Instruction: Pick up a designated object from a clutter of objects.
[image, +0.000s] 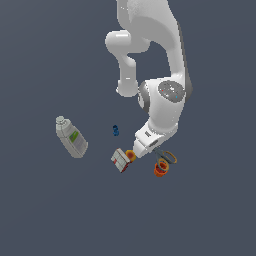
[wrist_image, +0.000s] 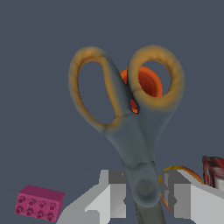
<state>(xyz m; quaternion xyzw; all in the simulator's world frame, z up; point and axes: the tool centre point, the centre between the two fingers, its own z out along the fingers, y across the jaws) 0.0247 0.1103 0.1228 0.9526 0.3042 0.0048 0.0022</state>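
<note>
labels: we read no writing anywhere; bottle (image: 71, 137) has a green label patch, too blurry to read; red-white box (image: 120, 160) print is illegible too
gripper (wrist_image: 143, 192): we see the jaws standing either side of the scissors' pivot, pads right at the metal; we take them as clamped on it
scissors (wrist_image: 131, 118): the task's thing sits between the jaws at the pivot, orange-yellow loops pointing away from the fingers, blades hidden past the frame edge
wrist only: pink brick (wrist_image: 38, 203) off to one side of the jaws; orange cup (wrist_image: 146, 83) seen through and behind the loops; second orange rim (wrist_image: 183, 171) just beside one finger
exterior only: bottle well apart from the jaws on the exterior view's left; tiny blue piece (image: 115, 130) near the box; the finger tips show there, beside the scissor loops (image: 167, 157) and a cup (image: 160, 169)
</note>
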